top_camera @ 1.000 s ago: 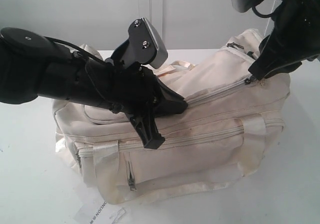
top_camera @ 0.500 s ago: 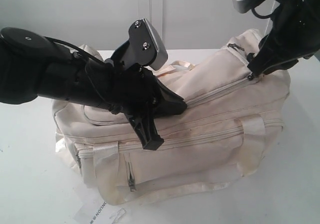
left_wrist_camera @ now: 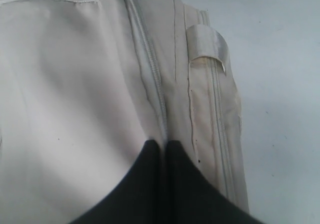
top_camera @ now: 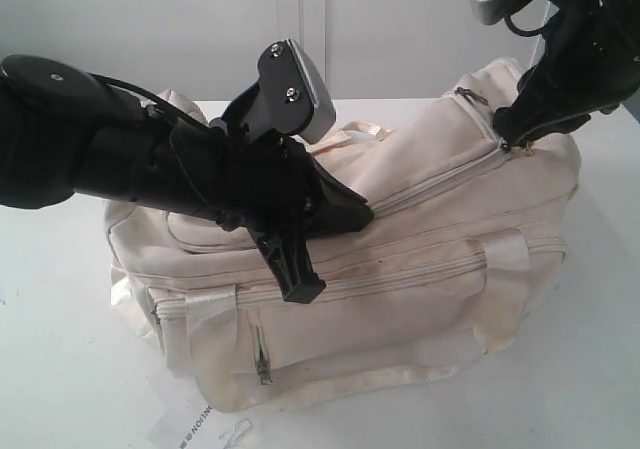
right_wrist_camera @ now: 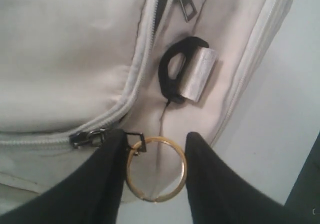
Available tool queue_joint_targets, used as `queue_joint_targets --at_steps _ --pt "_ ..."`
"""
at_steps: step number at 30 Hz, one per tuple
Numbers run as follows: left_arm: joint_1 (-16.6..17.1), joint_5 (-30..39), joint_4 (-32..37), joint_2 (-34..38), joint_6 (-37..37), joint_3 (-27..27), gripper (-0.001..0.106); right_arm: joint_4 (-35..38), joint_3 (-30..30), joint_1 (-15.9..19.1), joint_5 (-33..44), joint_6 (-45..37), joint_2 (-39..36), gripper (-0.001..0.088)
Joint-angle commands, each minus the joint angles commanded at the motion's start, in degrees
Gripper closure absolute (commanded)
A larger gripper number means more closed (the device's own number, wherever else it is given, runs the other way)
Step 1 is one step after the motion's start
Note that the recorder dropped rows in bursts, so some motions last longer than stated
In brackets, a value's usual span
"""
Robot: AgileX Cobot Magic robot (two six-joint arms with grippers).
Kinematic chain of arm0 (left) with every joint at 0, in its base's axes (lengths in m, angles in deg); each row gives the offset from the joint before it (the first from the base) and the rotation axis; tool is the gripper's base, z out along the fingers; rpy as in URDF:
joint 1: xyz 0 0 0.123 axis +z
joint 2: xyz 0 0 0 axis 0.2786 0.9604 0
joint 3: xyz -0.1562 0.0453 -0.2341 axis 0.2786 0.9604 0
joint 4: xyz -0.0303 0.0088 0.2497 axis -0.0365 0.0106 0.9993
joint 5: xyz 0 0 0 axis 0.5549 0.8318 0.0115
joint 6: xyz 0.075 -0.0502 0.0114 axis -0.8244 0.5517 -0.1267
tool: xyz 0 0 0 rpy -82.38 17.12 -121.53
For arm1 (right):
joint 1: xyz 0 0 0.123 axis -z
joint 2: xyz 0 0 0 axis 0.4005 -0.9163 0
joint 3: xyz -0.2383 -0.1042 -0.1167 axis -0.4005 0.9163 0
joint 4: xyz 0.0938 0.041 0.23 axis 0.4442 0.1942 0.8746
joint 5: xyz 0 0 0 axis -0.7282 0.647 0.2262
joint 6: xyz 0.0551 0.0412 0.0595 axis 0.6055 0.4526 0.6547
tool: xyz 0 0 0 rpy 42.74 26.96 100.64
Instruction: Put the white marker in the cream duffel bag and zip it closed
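The cream duffel bag (top_camera: 400,269) lies on the white table, its curved top zip closed up to the slider and still open beyond it. My left gripper (top_camera: 362,210) presses on the bag's top beside the zip; in the left wrist view its fingertips (left_wrist_camera: 161,145) are shut together against the bag's fabric at the zip seam. My right gripper (top_camera: 515,139) is at the bag's right end. There it is shut on a gold ring (right_wrist_camera: 156,169) clipped to the zip slider (right_wrist_camera: 85,138), with a finger against each side of the ring. The white marker is out of view.
A white paper tag (top_camera: 195,424) with print lies on the table (top_camera: 60,369) in front of the bag. A black buckle on a satin strap (right_wrist_camera: 182,77) and a second zip pull (right_wrist_camera: 184,2) sit near the ring. A strap handle (top_camera: 505,289) hangs down the bag's front.
My right gripper has drawn the ring and slider a little further up and towards the bag's right end, closing more of the zip. The left arm has stayed put.
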Motion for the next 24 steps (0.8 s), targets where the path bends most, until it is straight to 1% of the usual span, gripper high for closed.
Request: queue_joint_targets --at_steps 7,16,24 --pt "0.0 0.16 -0.01 0.0 0.0 0.0 0.105 -1.49 0.0 0.24 -2.47 0.0 -1.42 0.0868" --pt "0.0 0.54 -0.01 0.0 0.0 0.0 0.105 -0.97 0.0 1.57 -6.71 0.0 -2.47 0.0868" --pt "0.0 1.67 0.02 0.0 0.0 0.0 0.105 -1.02 0.0 1.57 -10.48 0.0 -3.18 0.0868"
